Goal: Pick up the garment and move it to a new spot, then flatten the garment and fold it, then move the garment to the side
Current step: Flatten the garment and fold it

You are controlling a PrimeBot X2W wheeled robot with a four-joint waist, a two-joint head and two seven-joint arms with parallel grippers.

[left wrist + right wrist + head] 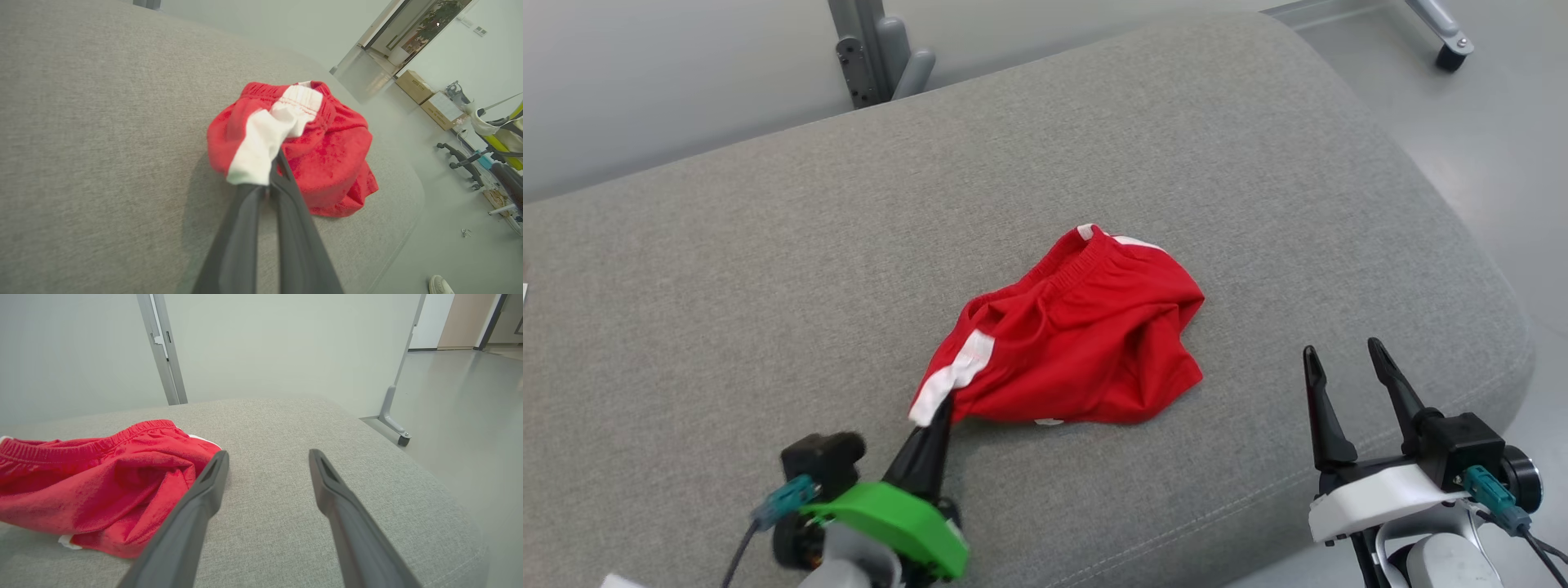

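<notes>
While in left tool (943,411), garment (1078,335) on cushion (768,286), possibly shoe (441,284) beyond.

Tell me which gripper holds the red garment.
The left gripper, on the green mount, is shut on the red garment; the right gripper stands open, apart from it.

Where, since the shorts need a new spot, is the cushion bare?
Bare: the grey cushion left of and behind the red shorts, and between them and the right gripper. Crowded: the near side, where the left gripper pinches them.
</notes>
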